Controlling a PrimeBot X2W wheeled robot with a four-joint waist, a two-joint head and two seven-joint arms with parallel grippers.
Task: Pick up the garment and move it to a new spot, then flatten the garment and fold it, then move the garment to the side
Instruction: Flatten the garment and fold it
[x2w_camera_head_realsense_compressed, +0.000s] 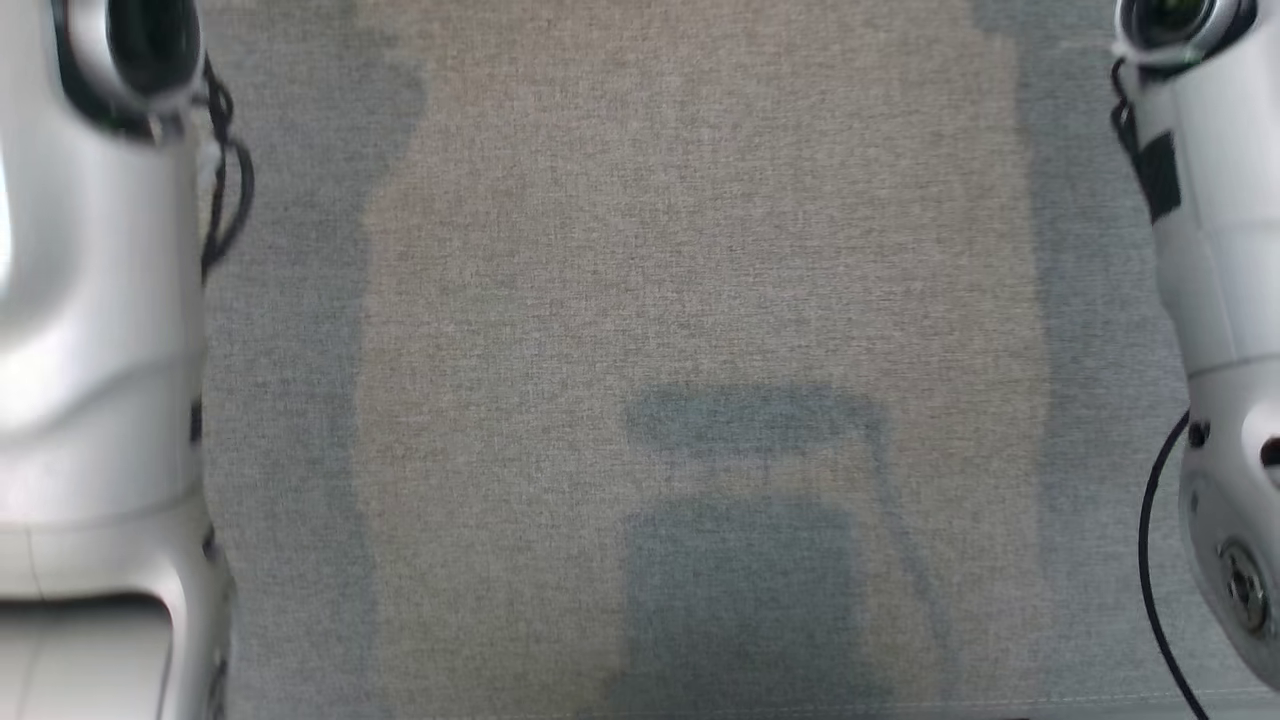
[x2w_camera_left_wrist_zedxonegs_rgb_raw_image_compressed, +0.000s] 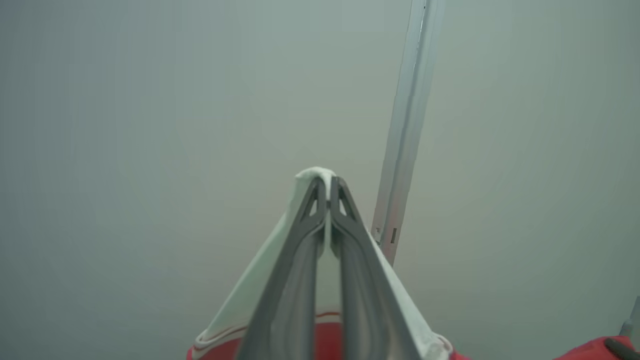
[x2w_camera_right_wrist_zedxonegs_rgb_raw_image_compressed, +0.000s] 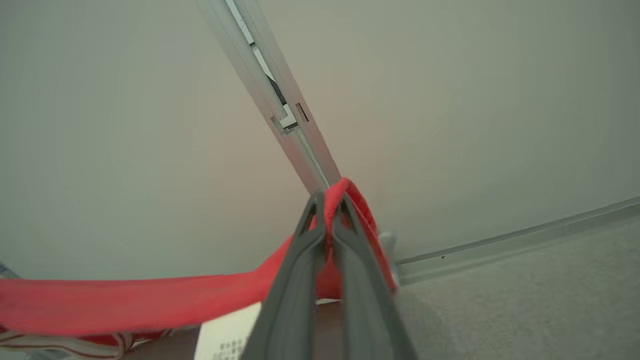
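Left wrist view, garment: white cloth with a red-striped hem, held up in front of a pale wall.
Left gripper: jaws pressed together on a white fold, cloth draping down both sides of the fingers.
Right gripper: jaws closed tight on a red edge.
Garment edges: red band runs from the right gripper toward that view's left; a printed white label hangs below it.
Open room: broad grey-beige surface between the two pale forearms, crossed by soft shadows.
Obstacles: metal rail on the wall just behind both grippers' fingertips; dark cable beside the left forearm.
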